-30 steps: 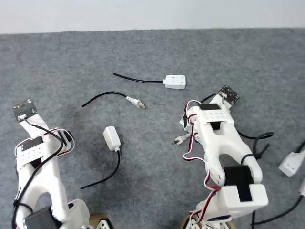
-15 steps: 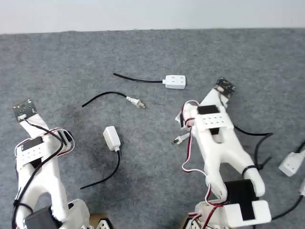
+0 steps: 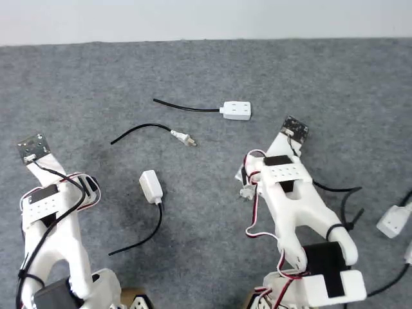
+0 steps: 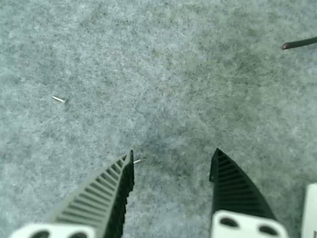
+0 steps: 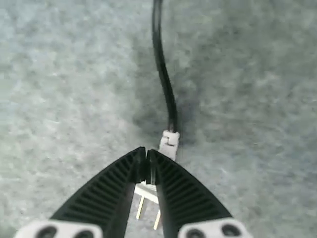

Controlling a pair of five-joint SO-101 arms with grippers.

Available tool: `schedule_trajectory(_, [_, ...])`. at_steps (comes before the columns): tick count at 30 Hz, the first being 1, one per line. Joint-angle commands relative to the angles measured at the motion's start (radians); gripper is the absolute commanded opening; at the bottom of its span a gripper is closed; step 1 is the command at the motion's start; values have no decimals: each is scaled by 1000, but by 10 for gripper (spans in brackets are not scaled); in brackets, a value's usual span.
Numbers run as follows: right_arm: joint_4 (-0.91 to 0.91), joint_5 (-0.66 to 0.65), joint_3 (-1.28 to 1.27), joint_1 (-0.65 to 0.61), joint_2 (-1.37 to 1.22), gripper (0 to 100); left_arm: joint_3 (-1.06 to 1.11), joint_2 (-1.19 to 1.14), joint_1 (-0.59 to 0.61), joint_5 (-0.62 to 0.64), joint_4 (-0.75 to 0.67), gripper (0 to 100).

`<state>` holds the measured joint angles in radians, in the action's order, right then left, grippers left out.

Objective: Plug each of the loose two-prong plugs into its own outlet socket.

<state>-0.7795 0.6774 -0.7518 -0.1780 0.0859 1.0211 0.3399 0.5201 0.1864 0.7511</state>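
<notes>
Right fingers (image 5: 119, 183) shifted left, shut over one plug (image 5: 169, 141), grip unclear; left fingers (image 4: 111, 191) spread, empty; other plug (image 3: 185, 138), three sockets (image 3: 235, 111) (image 3: 151, 185) (image 3: 393, 221), grey tabletop (image 3: 96, 71).

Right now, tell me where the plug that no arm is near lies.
High view: the plug lies on the carpet mid-table, between the socket block farther back and the white block nearer the arms.

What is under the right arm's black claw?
A white two-prong plug with a black cord lies under the right gripper. Its shut fingers cover the plug's middle.
</notes>
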Motion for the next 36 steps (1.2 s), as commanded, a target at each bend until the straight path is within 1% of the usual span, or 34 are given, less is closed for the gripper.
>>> schedule_trajectory(1, [15,-46,-17,41,51,8,-38,14,-8,-11,8,232])
schedule_trajectory(5, [15,-55,-21,58,51,8,-38,14,-8,-11,8,232])
schedule_trajectory(9, [16,-55,-9,48,65,8,-38,14,-8,-11,8,232])
schedule_trajectory(18, [15,-51,-17,48,254,9,-38,14,-8,-11,8,232])
schedule_trajectory(27, [15,-57,-80,56,254,9,-38,14,-8,-11,8,232])
schedule_trajectory(29, [15,-77,-87,54,254,13,-38,14,-8,-11,8,232])
schedule_trajectory(30, [15,-107,-92,53,254,28,-38,14,-8,-11,8,232])
schedule_trajectory(32, [-16,-143,-94,48,251,91,-38,14,-8,-11,8,232])
schedule_trajectory(34, [-35,-141,-94,48,242,155,-38,14,-8,-11,8,232])
schedule_trajectory(36, [-36,-141,-94,54,225,184,-38,14,-8,-11,8,232])
